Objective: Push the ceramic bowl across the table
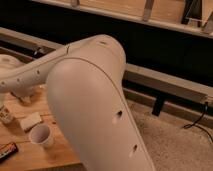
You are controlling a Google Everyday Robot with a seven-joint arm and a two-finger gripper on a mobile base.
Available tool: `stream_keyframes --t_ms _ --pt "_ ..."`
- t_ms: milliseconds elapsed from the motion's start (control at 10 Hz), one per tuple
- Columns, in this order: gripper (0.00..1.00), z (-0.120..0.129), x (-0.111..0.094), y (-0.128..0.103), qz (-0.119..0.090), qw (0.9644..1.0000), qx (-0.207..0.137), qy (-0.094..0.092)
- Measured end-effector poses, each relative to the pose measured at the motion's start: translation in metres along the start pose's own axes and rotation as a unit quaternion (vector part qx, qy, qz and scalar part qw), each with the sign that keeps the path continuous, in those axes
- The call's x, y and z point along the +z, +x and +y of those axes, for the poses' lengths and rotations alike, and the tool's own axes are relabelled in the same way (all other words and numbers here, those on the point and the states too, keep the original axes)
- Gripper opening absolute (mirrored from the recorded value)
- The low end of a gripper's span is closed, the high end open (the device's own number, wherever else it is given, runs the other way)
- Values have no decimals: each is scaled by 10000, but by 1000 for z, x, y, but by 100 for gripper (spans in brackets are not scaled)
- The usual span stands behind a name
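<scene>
You've got a white cup (40,135) upright near the table's front edge. A pale flat block (31,121) lies just behind it, apart from it. A dark wrapped bar (7,150) sits at the left edge of the frame, cut off. A small light container (5,115) is further back on the left; I can't tell what it is. A black cable (198,122) trails on the speckled floor (175,147) at right. A grey rail (170,85) runs along the dark wall. The gripper (16,91) is far left, well above the table.

White arm (95,100), white cup (41,135) — light-brown striped table (30,155); jaws hidden.
</scene>
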Motion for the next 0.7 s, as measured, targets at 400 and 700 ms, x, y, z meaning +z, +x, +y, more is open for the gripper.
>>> stream_keyframes --t_ms 400,700 --pt "65 32 61 -56 312 9993 -170 -145" --pt "65 70 104 -83 638 9975 -292 66"
